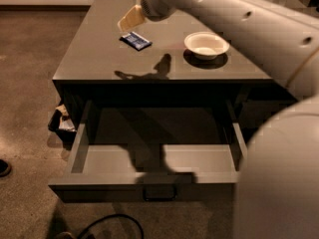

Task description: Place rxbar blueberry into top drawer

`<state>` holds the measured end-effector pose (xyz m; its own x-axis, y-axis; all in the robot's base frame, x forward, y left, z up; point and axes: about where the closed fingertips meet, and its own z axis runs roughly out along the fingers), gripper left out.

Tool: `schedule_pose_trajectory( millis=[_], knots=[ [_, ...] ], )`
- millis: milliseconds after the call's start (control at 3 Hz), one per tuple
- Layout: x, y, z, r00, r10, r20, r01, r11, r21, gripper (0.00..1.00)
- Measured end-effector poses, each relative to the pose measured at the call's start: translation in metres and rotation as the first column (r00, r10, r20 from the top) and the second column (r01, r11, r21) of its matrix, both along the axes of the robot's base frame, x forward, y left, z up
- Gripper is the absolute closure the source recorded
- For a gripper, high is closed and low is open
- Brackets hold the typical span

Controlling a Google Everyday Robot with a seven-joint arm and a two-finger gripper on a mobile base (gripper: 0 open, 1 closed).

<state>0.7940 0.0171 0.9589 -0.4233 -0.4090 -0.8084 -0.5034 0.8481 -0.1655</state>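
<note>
hand (130,18) is hovering just above rxbar blueberry (135,40) lying on surface (99,59), not holding it; how open, can't tell.

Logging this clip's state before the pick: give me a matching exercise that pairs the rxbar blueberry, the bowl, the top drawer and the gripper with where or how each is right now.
Things
1. rxbar blueberry
2. white bowl
3. top drawer
4. gripper

Places or states
A. pulled out, open below the countertop
B. over the countertop, close to the bar's far left end
C. lying flat on the countertop, left of the bowl
D. standing on the countertop, right of the bar

Pairs: 1-C, 2-D, 3-A, 4-B
</note>
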Motion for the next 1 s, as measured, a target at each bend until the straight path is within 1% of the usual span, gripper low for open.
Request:
schedule_pose_trajectory(
  millis=[333,667,1000],
  knots=[
    [0.032,0.008,-0.024,0.9991,-0.014,-0.039,0.016,0.999,0.046,0.0],
    [0.054,0.018,-0.046,0.9965,0.022,-0.08,-0.015,0.996,0.085,0.0],
    [0.068,0.03,-0.059,0.9928,0.064,-0.101,-0.053,0.993,0.103,0.0]
  ],
)
